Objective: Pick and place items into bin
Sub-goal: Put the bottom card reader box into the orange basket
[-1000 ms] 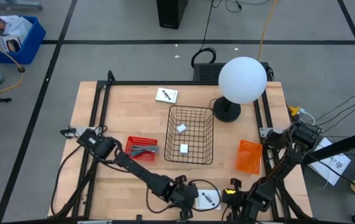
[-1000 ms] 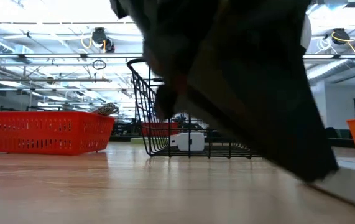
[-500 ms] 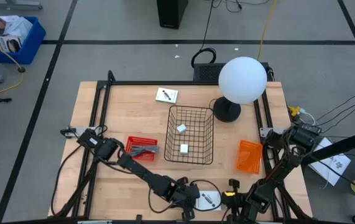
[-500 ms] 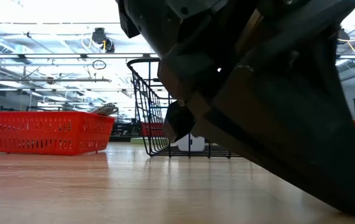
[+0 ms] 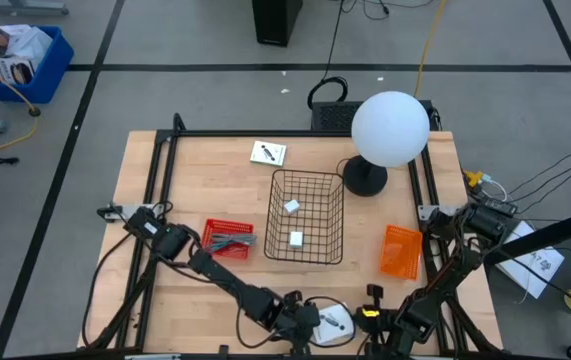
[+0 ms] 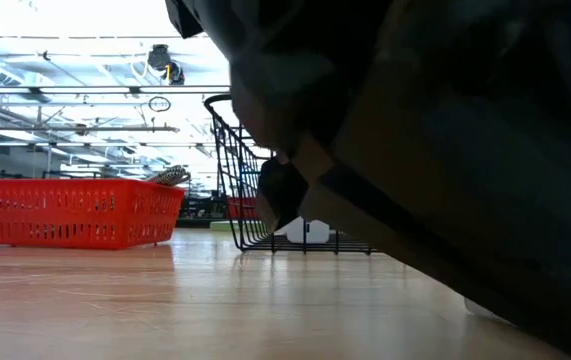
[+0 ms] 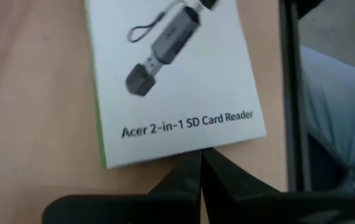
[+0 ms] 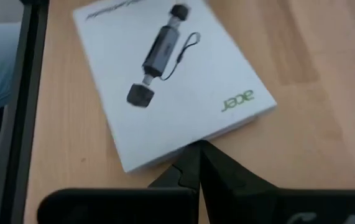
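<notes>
A white square card [image 5: 333, 322], printed with a black card reader, lies flat on the wood near the table's front edge. My left gripper [image 5: 308, 322] is shut at its left side and my right gripper [image 5: 365, 318] is shut at its right side. The wrist views show the card [image 7: 171, 81] [image 8: 171, 87] just beyond each pair of fingertips. A second white card [image 5: 268, 153] lies flat at the far side. Two white blocks [image 5: 292, 205] [image 5: 296, 239] rest inside a black wire basket [image 5: 306, 215]. A grey piece [image 5: 230, 240] lies in a red bin [image 5: 229, 238]. My left gripper has its shut fingertips [image 7: 193, 165] against the card's edge [image 7: 189, 149] that faces the table's left, slanting down at it. The card lies flat on the table. My right gripper has its shut fingertips [image 8: 193, 163] against the opposite edge [image 8: 186, 149], also slanting down.
An orange bin [image 5: 401, 250] stands right of the wire basket. A lamp with a white globe [image 5: 390, 128] stands at the far right. A black frame runs along the table's edges [image 5: 160, 200]. In the low view the arms fill most of the picture in front of the basket [image 6: 230, 170].
My right gripper has rolled a little about its wrist. In the low view the dark arms have come to fill more of the picture. The card has turned and shifted a little.
</notes>
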